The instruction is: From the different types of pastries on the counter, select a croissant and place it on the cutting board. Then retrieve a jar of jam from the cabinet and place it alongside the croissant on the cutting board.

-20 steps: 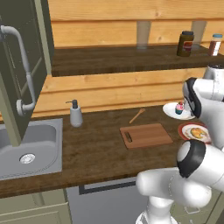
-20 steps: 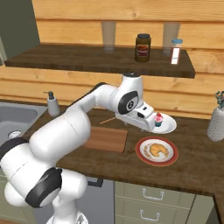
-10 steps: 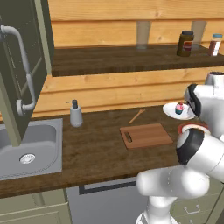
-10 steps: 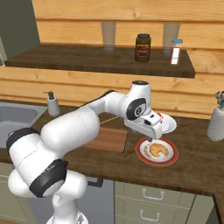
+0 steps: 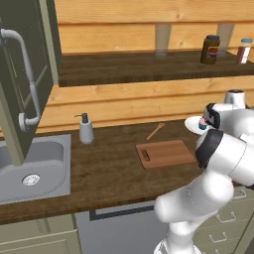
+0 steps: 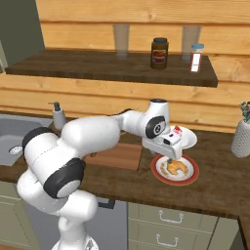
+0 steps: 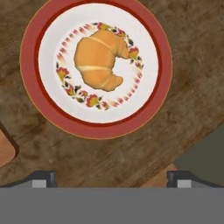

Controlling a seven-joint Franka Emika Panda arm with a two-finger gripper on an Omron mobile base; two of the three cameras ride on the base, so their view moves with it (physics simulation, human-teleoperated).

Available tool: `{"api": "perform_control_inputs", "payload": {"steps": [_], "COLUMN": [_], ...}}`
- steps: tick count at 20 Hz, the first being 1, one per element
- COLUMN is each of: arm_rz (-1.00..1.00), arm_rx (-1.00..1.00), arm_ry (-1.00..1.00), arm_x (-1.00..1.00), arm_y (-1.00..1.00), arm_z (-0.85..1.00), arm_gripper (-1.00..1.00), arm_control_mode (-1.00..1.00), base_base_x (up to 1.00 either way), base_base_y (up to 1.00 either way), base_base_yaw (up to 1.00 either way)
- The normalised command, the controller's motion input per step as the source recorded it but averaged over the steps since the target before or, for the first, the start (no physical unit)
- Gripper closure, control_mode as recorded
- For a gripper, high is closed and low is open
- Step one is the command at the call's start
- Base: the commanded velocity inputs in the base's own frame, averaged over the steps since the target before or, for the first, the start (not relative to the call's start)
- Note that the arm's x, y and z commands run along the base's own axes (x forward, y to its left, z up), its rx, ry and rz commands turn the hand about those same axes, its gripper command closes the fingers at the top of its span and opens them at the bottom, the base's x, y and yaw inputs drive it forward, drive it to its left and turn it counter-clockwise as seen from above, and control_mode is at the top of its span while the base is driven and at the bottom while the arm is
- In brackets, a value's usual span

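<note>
Hovers with jaws spread wide above the croissant [image 7: 99, 59] on its red-rimmed plate [image 7: 31, 105] on the counter [image 7: 109, 157], probably light, soft and flaky, best pinched gently across the thick middle.

Cupcake [image 5: 202, 123] half hidden behind the arm's white shell in the left base view — pink top, base and part of its plate [image 5: 191, 122] visible. Red-rimmed plate [image 6: 187, 176] partly covered by the gripper [image 6: 170, 158] in the right base view; finger spread too small to judge there. Cutting board [image 6: 114, 156] overlapped by the forearm, slot handle visible in the left base view. In the hand view, cutting board corner [image 7: 5, 151] cut off at the left edge, fingertips [image 7: 40, 178] barely clearing the bottom. Jar label [image 6: 158, 53] too small to read. Cabinet [image 5: 22, 74] cropped by the top and left edges — interior unseen.
</note>
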Motion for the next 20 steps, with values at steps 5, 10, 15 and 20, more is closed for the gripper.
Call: {"api": "perform_control_inputs", "payload": {"steps": [5,10,15,20], "arm_rz": [0.00,0.00,0.00,-0.02], "arm_rx": [0.00,0.00,0.00,0.00], "arm_ry": [0.05,0.01,0.00,0.00], "arm_x": [0.29,0.26,0.22,0.21], "arm_y": [-0.29,-0.39,-0.20,0.00], "arm_z": [-0.40,-0.31,-0.24,-0.15], "arm_gripper": [-1.00,-1.00,-1.00,-1.00], "arm_control_mode": [-1.00,-1.00,-1.00,-1.00], "base_base_x": [0.00,0.00,0.00,0.00], "base_base_y": [0.00,0.00,0.00,0.00], "base_base_yaw": [0.00,0.00,0.00,0.00]}}
